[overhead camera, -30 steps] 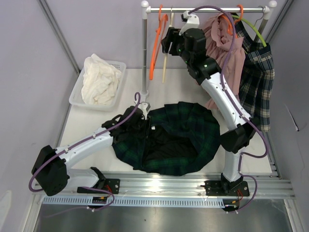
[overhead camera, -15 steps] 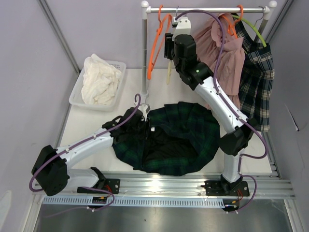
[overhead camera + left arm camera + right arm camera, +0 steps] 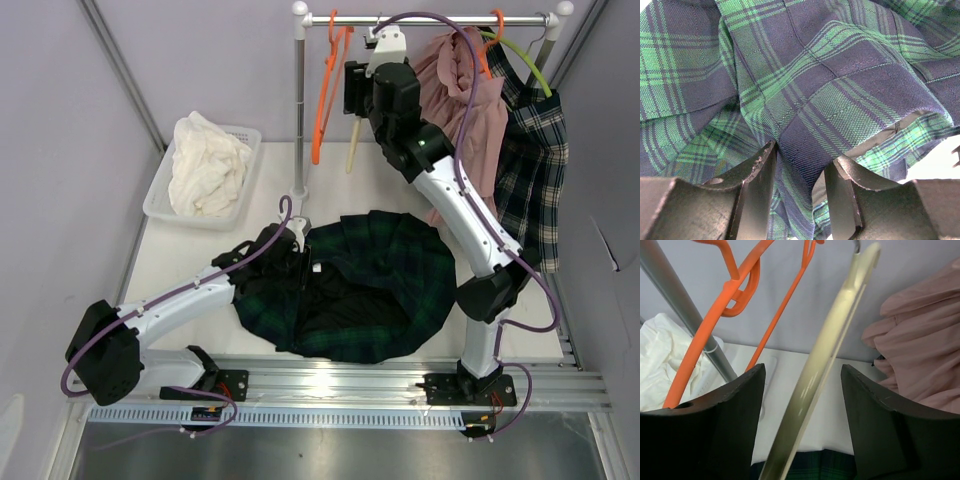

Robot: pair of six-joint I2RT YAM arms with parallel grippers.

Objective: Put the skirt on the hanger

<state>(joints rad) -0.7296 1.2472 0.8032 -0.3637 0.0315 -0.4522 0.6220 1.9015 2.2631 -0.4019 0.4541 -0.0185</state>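
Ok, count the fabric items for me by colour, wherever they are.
Green tartan skirt on the table: 1
Pink garment on the rail: 1
Dark checked garment on the rail: 1
White cloth heap in the basket: 1
Total: 4

- The skirt point(image 3: 830, 85) runs past every edge of the left wrist view.
- A skirt fold fills the gap of the left gripper point(image 3: 802, 155), so I cannot tell whether it pinches the cloth.
- Above the skirt, the cream hanger point(image 3: 825, 355) is cut off at the top and bottom edges of the right wrist view.
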